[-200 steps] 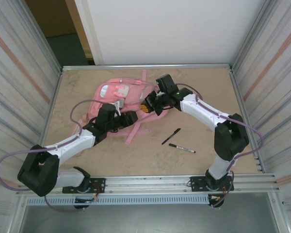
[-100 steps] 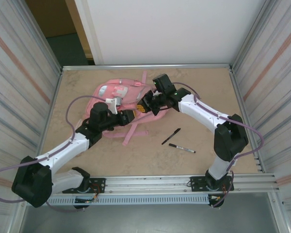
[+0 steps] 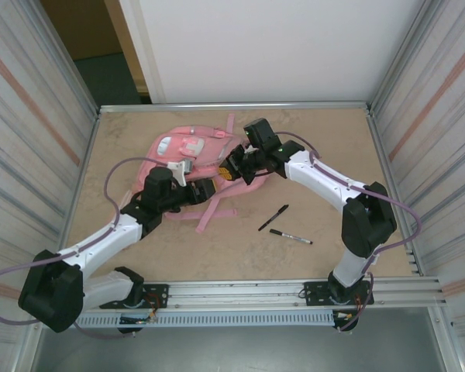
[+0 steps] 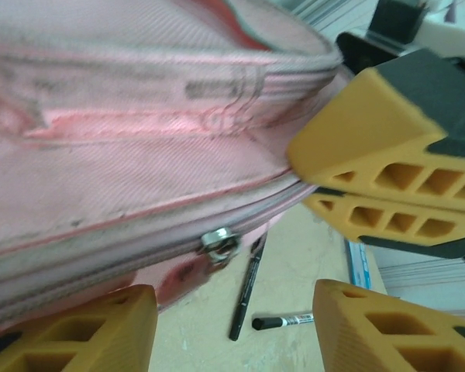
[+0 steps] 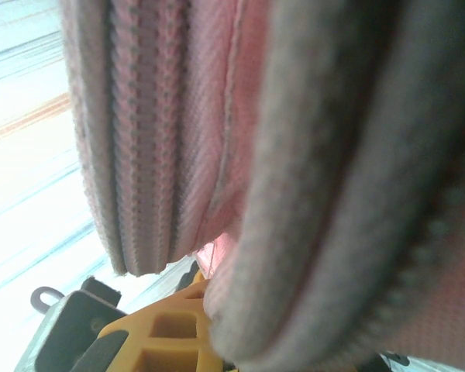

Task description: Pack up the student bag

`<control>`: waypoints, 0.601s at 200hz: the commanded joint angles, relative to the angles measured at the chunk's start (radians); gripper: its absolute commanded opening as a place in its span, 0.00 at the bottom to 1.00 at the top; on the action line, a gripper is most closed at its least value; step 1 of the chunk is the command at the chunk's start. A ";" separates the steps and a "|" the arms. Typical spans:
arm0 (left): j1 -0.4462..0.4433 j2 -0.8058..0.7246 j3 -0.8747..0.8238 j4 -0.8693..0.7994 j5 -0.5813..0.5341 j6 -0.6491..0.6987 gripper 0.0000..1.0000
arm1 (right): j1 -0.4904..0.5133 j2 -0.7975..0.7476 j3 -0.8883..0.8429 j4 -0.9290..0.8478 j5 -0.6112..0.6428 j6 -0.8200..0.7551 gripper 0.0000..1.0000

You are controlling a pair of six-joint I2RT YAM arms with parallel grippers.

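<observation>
Left fingers spread apart near zipper pull of student bag, right fingers pressed together, pinching its edge

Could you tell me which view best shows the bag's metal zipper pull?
Left wrist: the zipper pull is close and sharp on the student bag. Top external makes it too small to tell; right wrist gives blurred pink fabric edges.

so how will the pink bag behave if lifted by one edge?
Probably floppy: the bag is soft, creased fabric, so it would likely sag from the right gripper pinching its edge. It looks flat, so probably light. Pushed, it may bunch rather than slide, and the loose straps could drag.
</observation>
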 commanded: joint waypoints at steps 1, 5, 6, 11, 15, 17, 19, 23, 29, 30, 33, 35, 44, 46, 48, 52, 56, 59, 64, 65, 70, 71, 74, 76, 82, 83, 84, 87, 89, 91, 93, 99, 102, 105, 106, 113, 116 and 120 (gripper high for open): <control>0.012 0.013 -0.017 -0.012 0.030 0.059 0.56 | 0.026 -0.021 0.057 0.061 -0.084 0.015 0.00; 0.011 0.018 -0.017 -0.004 0.036 0.070 0.55 | 0.029 -0.021 0.056 0.063 -0.083 0.016 0.00; 0.011 0.018 -0.018 -0.002 0.037 0.072 0.55 | 0.030 -0.020 0.057 0.064 -0.082 0.017 0.00; 0.011 0.025 -0.016 0.007 0.041 0.086 0.55 | 0.033 -0.021 0.056 0.068 -0.082 0.020 0.00; 0.011 0.030 -0.014 0.013 0.044 0.094 0.54 | 0.036 -0.019 0.057 0.071 -0.081 0.024 0.00; 0.011 0.032 -0.013 0.016 0.046 0.097 0.53 | 0.038 -0.018 0.056 0.074 -0.083 0.026 0.00; 0.012 0.036 -0.011 0.020 0.047 0.100 0.53 | 0.039 -0.017 0.058 0.075 -0.083 0.027 0.00; 0.011 0.041 -0.010 0.026 0.051 0.102 0.52 | 0.041 -0.015 0.061 0.077 -0.088 0.030 0.00; 0.012 0.048 -0.005 0.034 0.058 0.107 0.50 | 0.046 -0.013 0.065 0.079 -0.091 0.034 0.00; 0.012 0.049 -0.004 0.036 0.059 0.108 0.50 | 0.046 -0.012 0.066 0.079 -0.091 0.034 0.00; 0.012 0.054 0.000 0.037 0.062 0.110 0.49 | 0.047 -0.011 0.068 0.079 -0.092 0.034 0.00; 0.012 0.056 0.002 0.039 0.064 0.112 0.48 | 0.049 -0.011 0.070 0.080 -0.093 0.034 0.00; 0.012 0.064 0.013 0.042 0.067 0.122 0.47 | 0.056 -0.009 0.077 0.079 -0.090 0.031 0.00; 0.012 0.066 0.014 0.041 0.067 0.125 0.47 | 0.058 -0.009 0.077 0.078 -0.090 0.030 0.00; 0.012 0.069 0.016 0.040 0.066 0.127 0.46 | 0.058 -0.009 0.077 0.076 -0.089 0.030 0.00; 0.012 0.071 0.022 0.035 0.064 0.129 0.45 | 0.061 -0.009 0.080 0.075 -0.089 0.031 0.00; 0.012 0.071 0.025 0.030 0.060 0.134 0.44 | 0.062 -0.008 0.079 0.074 -0.089 0.029 0.00; 0.012 0.072 0.030 0.025 0.055 0.135 0.44 | 0.063 -0.008 0.080 0.073 -0.090 0.030 0.00; 0.012 0.071 0.036 0.018 0.050 0.140 0.43 | 0.064 -0.009 0.079 0.073 -0.092 0.030 0.00; 0.012 0.071 0.037 0.017 0.049 0.141 0.43 | 0.065 -0.009 0.078 0.073 -0.092 0.030 0.00; 0.012 0.070 0.044 0.009 0.044 0.146 0.42 | 0.065 -0.010 0.079 0.070 -0.093 0.032 0.00; 0.013 0.068 0.045 0.008 0.044 0.147 0.42 | 0.065 -0.012 0.079 0.071 -0.093 0.032 0.00; 0.012 0.067 0.048 0.002 0.040 0.152 0.42 | 0.066 -0.012 0.078 0.068 -0.091 0.032 0.00; 0.012 0.064 0.049 -0.001 0.038 0.154 0.42 | 0.066 -0.014 0.077 0.069 -0.089 0.031 0.00; 0.012 0.059 0.053 -0.010 0.028 0.167 0.42 | 0.068 -0.019 0.073 0.068 -0.083 0.032 0.00; 0.012 0.058 0.054 -0.011 0.025 0.169 0.42 | 0.068 -0.019 0.074 0.069 -0.082 0.031 0.00; 0.012 0.056 0.054 -0.013 0.022 0.171 0.42 | 0.068 -0.019 0.072 0.069 -0.081 0.030 0.00; 0.012 0.051 0.054 -0.018 0.014 0.177 0.41 | 0.069 -0.021 0.069 0.070 -0.078 0.030 0.00; 0.012 0.048 0.054 -0.021 0.006 0.181 0.41 | 0.070 -0.022 0.070 0.070 -0.076 0.030 0.00; 0.012 0.045 0.053 -0.025 -0.001 0.183 0.41 | 0.069 -0.023 0.069 0.069 -0.075 0.029 0.00; 0.012 0.042 0.051 -0.028 -0.007 0.184 0.41 | 0.069 -0.025 0.068 0.068 -0.073 0.029 0.00; 0.012 0.028 0.047 -0.036 -0.030 0.191 0.41 | 0.070 -0.026 0.068 0.067 -0.071 0.029 0.00; 0.012 0.021 0.044 -0.041 -0.043 0.193 0.41 | 0.069 -0.026 0.069 0.067 -0.073 0.029 0.00; 0.012 0.012 0.041 -0.044 -0.055 0.195 0.41 | 0.069 -0.025 0.067 0.066 -0.076 0.029 0.00; 0.012 0.010 0.040 -0.045 -0.059 0.195 0.41 | 0.069 -0.024 0.068 0.064 -0.078 0.029 0.00; 0.012 -0.010 0.033 -0.055 -0.080 0.199 0.41 | 0.069 -0.025 0.067 0.066 -0.084 0.032 0.00; 0.012 -0.022 0.031 -0.058 -0.089 0.202 0.41 | 0.069 -0.024 0.067 0.067 -0.088 0.033 0.00; 0.012 -0.036 0.027 -0.064 -0.097 0.209 0.42 | 0.069 -0.024 0.065 0.069 -0.091 0.035 0.00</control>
